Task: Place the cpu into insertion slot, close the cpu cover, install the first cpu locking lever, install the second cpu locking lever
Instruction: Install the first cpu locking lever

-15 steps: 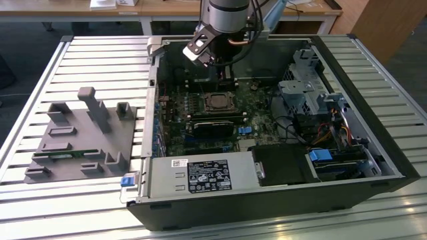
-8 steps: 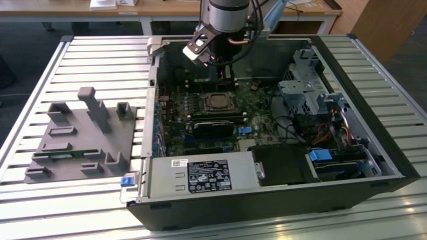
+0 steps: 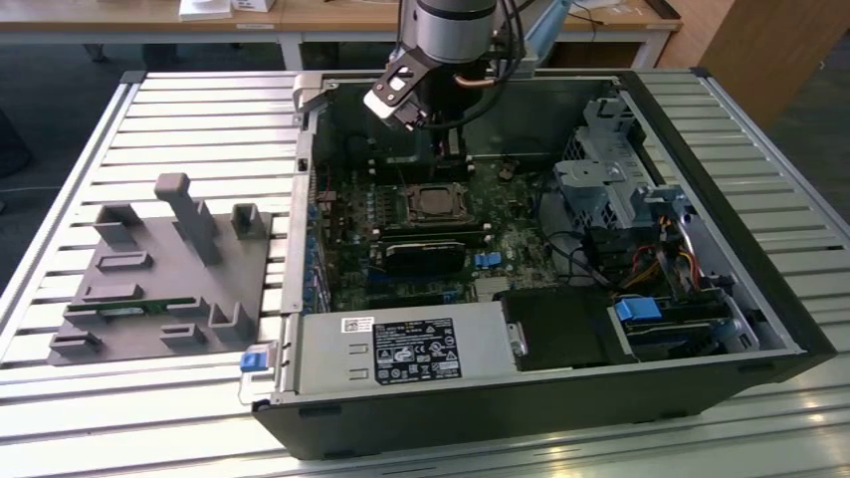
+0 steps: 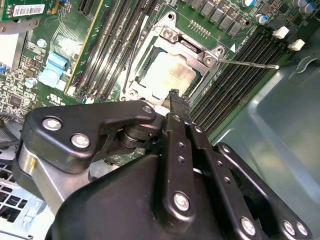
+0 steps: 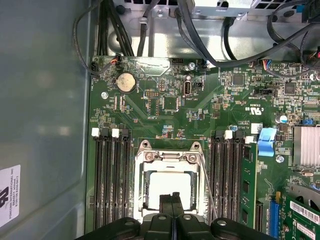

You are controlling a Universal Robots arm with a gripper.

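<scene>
The cpu (image 5: 170, 186) lies flat in the insertion slot (image 5: 143, 195). The cpu cover (image 5: 170, 156) lies down over it, so the chip shows through the window. One thin locking lever (image 4: 250, 63) sticks out sideways, likely not hooked. The gripper (image 5: 171, 200) hangs just above the slot. Its fingers are pressed together on nothing, maybe for poking. The arm (image 3: 452, 30) leans down into the computer case (image 3: 531, 408).

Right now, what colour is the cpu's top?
The cpu is pale silver-grey, best in the second wrist view.
</scene>
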